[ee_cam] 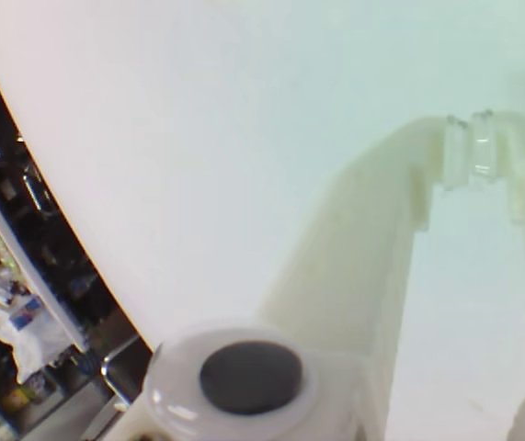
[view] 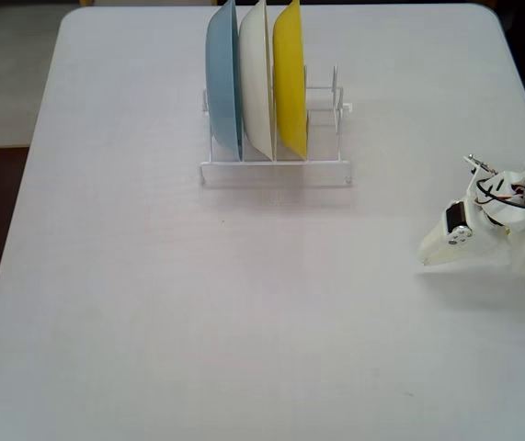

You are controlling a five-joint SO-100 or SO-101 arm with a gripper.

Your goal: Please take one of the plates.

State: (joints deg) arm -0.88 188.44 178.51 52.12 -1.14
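A white table [view: 152, 303] holds a wire rack [view: 276, 170] at twelve o'clock with blue [view: 223, 83], white [view: 256, 78] and yellow [view: 290, 78] plates upright; no orange plate shows. At three o'clock, the empty gripper [ee_cam: 469, 152] rests pressed together. Reaching comes next.

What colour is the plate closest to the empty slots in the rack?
Yellow. The plate stands upright in the rack, clearest in the fixed view.
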